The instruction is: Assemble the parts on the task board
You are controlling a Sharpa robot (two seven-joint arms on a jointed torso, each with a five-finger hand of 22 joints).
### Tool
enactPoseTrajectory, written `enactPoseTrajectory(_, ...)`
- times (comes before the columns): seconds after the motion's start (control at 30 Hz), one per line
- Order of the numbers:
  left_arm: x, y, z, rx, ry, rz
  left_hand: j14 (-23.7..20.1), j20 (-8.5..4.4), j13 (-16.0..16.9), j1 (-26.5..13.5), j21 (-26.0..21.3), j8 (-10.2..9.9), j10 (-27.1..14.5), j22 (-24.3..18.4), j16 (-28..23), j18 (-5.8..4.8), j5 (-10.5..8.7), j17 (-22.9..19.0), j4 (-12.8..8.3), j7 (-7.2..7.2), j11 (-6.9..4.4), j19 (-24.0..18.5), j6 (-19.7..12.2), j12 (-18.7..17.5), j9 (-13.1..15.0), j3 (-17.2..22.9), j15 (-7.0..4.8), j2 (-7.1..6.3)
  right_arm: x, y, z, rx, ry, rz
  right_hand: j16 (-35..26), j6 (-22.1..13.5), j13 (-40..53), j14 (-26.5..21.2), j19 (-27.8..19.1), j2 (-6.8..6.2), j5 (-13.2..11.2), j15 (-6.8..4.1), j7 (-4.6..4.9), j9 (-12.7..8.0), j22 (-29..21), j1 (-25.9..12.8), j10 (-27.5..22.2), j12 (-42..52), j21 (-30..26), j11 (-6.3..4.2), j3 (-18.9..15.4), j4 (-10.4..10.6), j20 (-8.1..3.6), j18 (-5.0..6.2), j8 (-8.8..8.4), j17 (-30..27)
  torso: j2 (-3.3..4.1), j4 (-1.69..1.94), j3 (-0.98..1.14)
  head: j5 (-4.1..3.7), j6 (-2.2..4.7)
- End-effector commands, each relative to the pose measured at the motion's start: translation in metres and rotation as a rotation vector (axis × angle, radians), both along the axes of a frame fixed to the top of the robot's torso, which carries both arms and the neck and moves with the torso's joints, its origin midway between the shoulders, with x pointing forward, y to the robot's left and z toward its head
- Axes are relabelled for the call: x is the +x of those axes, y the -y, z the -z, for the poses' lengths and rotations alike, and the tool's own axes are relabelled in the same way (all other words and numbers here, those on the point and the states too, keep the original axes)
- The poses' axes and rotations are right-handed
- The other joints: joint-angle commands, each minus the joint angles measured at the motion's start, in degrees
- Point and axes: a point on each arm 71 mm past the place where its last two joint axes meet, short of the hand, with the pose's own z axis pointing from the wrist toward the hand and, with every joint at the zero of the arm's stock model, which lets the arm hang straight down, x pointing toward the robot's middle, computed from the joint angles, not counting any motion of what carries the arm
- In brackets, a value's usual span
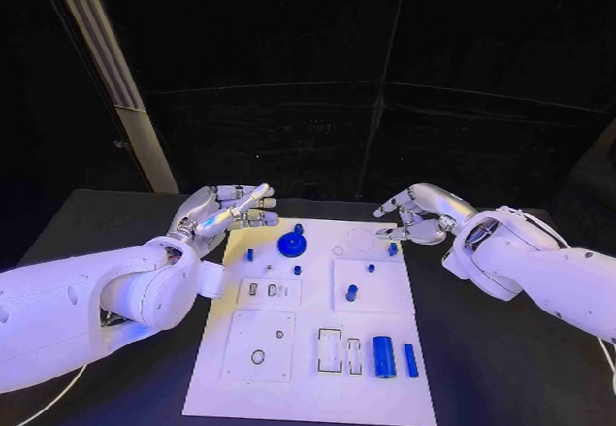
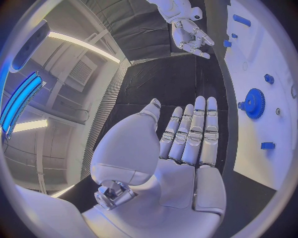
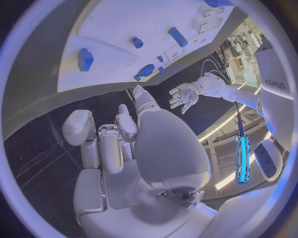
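Both the left hand (image 1: 228, 211) and right hand (image 1: 421, 215) hover empty with fingers spread at the far edge of the board (image 1: 312, 393) on the desk (image 1: 494, 380), where the small, probably light, hard, slick blue gear (image 1: 293, 243) lies, best pinched by its rim.

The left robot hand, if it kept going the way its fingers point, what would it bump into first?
Probably nothing soon. The left robot hand points past the task board's far edge, over bare black table, roughly toward the right robot hand. Depth is unclear.
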Motion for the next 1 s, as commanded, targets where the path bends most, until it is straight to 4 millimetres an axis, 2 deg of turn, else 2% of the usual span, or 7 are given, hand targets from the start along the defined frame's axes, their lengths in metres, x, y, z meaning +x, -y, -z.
enactPoseTrajectory(0.03,0.001,0.001,-0.001,-0.010,0.011,0.018,0.7,-0.05,0.0,0.2,-0.2,0.1,0.6,-0.1,0.0,0.43,-0.02,0.1,-0.4,0.75,-0.13,0.6,0.5,0.2,0.0,0.0,-0.12,0.21,-0.002,0.010,-0.002,0.110,-0.047,-0.035,-0.4,0.0,-0.2,3.8,-0.5,-0.10,-0.3,-0.06,0.05,0.0,-0.1,0.7,-0.5,-0.4,-0.3,0.04,-0.1,-0.4,-0.08,0.79,0.23,5.3,0.01,-0.10,0.13,-0.40,0.16)
enactPoseTrajectory(0.13,0.001,0.001,-0.001,-0.010,0.010,0.018,1.0,-0.14,0.1,0.2,-0.2,0.1,0.9,-0.1,0.0,0.44,-0.02,0.2,-0.5,0.66,-0.22,0.8,0.7,0.2,0.0,0.0,-0.22,0.27,0.000,0.022,0.000,0.105,-0.057,-0.014,-0.3,-0.4,-0.3,3.9,-0.5,-0.18,-0.2,-0.03,0.11,-0.1,-0.2,0.7,-0.6,-0.5,-0.4,0.10,-0.2,-0.5,-0.08,0.81,0.09,5.4,0.08,-0.12,0.17,-0.60,0.05)
enactPoseTrajectory(0.17,0.002,0.001,-0.001,-0.009,0.010,0.018,1.0,-0.16,0.1,0.2,-0.2,0.1,0.9,-0.1,0.0,0.44,-0.03,0.2,-0.5,0.65,-0.24,0.9,0.8,0.2,0.0,0.0,-0.23,0.27,0.000,0.025,0.000,0.102,-0.060,-0.008,-0.3,-0.5,-0.3,3.9,-0.5,-0.20,-0.2,-0.01,0.14,-0.1,-0.2,0.7,-0.7,-0.6,-0.4,0.12,-0.3,-0.6,-0.08,0.82,0.02,5.5,0.10,-0.01,0.06,-0.89,0.02)
enactPoseTrajectory(0.27,0.002,0.002,0.000,-0.009,0.009,0.019,1.1,-0.17,0.1,0.2,-0.2,0.1,1.0,-0.1,0.0,0.44,-0.03,0.2,-0.5,0.64,-0.25,0.9,0.8,0.2,0.0,0.0,-0.24,0.28,0.002,0.032,0.004,0.082,-0.071,0.008,-0.3,-1.0,-0.6,3.9,-0.6,-0.23,-0.2,0.05,0.26,-0.2,-0.4,0.6,-0.9,-0.9,-0.5,0.23,-0.5,-0.6,-0.06,0.84,-0.17,5.6,0.04,0.03,-0.04,-1.13,-0.02)
enactPoseTrajectory(0.43,0.003,0.003,0.000,-0.009,0.010,0.019,1.1,-0.19,0.1,0.2,-0.2,0.1,1.0,-0.1,0.0,0.44,-0.03,0.2,-0.5,0.63,-0.26,1.0,0.8,0.2,0.0,0.0,-0.26,0.28,0.005,0.040,0.015,0.047,-0.094,0.034,-0.2,-2.4,-1.2,4.0,-0.9,-0.36,-0.2,0.26,0.55,-0.2,-1.1,0.2,-1.4,-1.7,-0.9,0.50,-1.2,-0.5,0.10,0.93,-0.36,5.8,0.12,0.15,-0.08,-1.37,-0.03)
enactPoseTrajectory(0.77,0.004,0.003,0.001,-0.009,0.009,0.018,1.1,-0.19,0.1,0.2,-0.2,0.1,1.0,-0.1,0.0,0.44,-0.03,0.2,-0.5,0.63,-0.26,1.0,0.8,0.2,0.0,0.0,-0.26,0.28,0.010,0.043,0.032,0.007,-0.128,0.054,-0.1,-4.2,-1.6,4.0,-1.0,-0.44,-0.4,0.55,0.94,-0.3,-1.4,-0.3,-1.8,-2.1,-1.1,0.85,-2.0,-0.4,0.34,0.97,-0.39,6.0,0.05,0.21,-0.23,-1.49,-0.47)
enactPoseTrajectory(1.0,0.005,0.002,0.001,-0.007,0.009,0.015,1.2,-0.20,0.0,0.2,-0.2,0.1,1.0,-0.2,0.0,0.44,-0.03,0.2,-0.5,0.63,-0.26,1.0,0.8,0.2,0.0,0.0,-0.26,0.28,0.009,0.040,0.042,-0.009,-0.152,0.050,-0.1,-4.3,-1.6,4.0,-1.0,-0.40,-0.5,0.61,0.97,-0.2,-1.3,-0.6,-1.8,-2.0,-1.1,0.90,-2.2,-0.3,0.40,0.97,-0.29,6.0,0.03,0.16,-0.20,-1.46,-0.68)
